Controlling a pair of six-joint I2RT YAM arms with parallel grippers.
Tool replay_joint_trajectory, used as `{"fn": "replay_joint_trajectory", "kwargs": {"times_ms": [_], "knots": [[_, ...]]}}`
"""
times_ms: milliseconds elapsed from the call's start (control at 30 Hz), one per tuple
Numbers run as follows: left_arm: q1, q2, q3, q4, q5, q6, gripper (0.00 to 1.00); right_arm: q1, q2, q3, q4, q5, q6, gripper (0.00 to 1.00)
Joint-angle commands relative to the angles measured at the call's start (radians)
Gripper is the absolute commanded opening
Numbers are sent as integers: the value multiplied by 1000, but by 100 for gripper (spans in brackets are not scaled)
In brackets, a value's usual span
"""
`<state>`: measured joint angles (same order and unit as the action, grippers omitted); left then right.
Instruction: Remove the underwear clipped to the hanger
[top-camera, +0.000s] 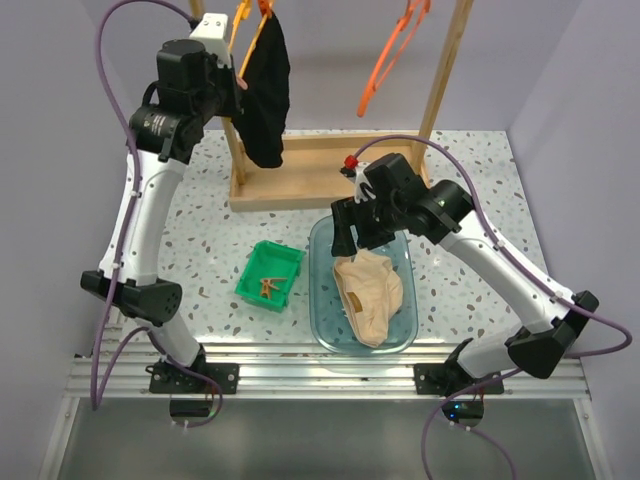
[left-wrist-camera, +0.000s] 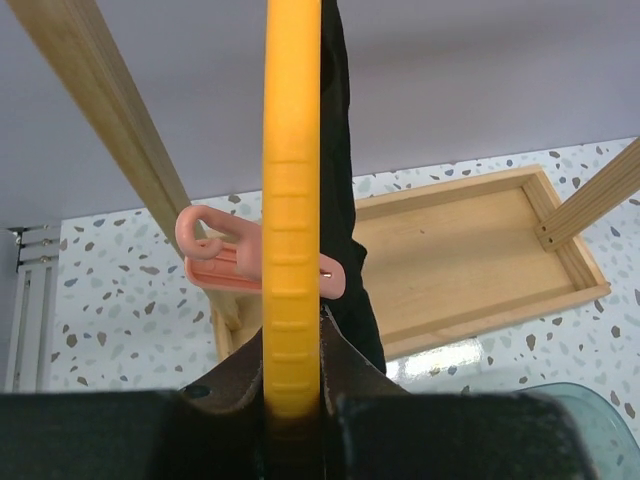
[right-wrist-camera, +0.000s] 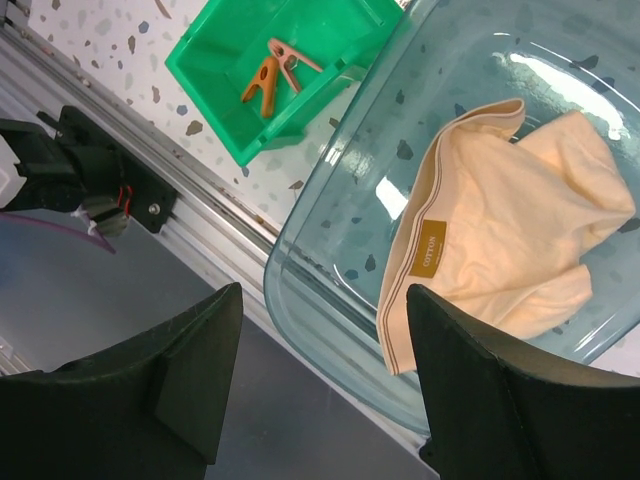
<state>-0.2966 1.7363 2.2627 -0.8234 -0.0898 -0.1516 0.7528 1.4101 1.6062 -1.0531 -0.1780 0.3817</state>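
Note:
The black underwear (top-camera: 267, 95) hangs limp from an orange hanger (top-camera: 243, 25) on the wooden rack; it also shows in the left wrist view (left-wrist-camera: 345, 190). My left gripper (top-camera: 232, 72) is shut on the hanger's yellow-orange bar (left-wrist-camera: 292, 200), just below a pink clip (left-wrist-camera: 225, 268) that holds the cloth. The beige underwear (top-camera: 368, 293) lies crumpled in the clear blue tub (top-camera: 322, 300); it also shows in the right wrist view (right-wrist-camera: 500, 240). My right gripper (top-camera: 352, 235) hovers open and empty above the tub's far end.
A green bin (top-camera: 270, 275) left of the tub holds brown clips (right-wrist-camera: 272, 72). A second, bare orange hanger (top-camera: 392, 50) hangs on the rack's right side. The rack's wooden base tray (top-camera: 300, 170) stands behind the tub. An aluminium rail (top-camera: 320, 355) runs along the near edge.

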Motion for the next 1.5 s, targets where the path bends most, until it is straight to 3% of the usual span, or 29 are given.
{"fn": "replay_joint_trajectory", "kwargs": {"times_ms": [0,200,567,833,933,1033,1200,1467], "knots": [[5,-93,3,122,-21,38,0,3,12,38,41,-25,-3,70],[5,-159,-84,101,5,38,0,5,7,26,48,-20,-1,71],[5,-446,-518,81,41,-2,0,3,-19,3,149,0,14,80],[4,-641,-762,46,179,-120,0,13,-20,50,306,-11,17,82],[4,-685,-798,14,223,-149,0,65,27,119,338,37,-12,83],[4,-712,-795,-26,243,-164,0,135,84,179,344,176,-41,84],[4,-727,-769,-94,284,-166,0,171,82,156,516,432,-61,84],[4,-744,-798,-157,384,-189,0,172,161,204,670,537,-199,78]]}}
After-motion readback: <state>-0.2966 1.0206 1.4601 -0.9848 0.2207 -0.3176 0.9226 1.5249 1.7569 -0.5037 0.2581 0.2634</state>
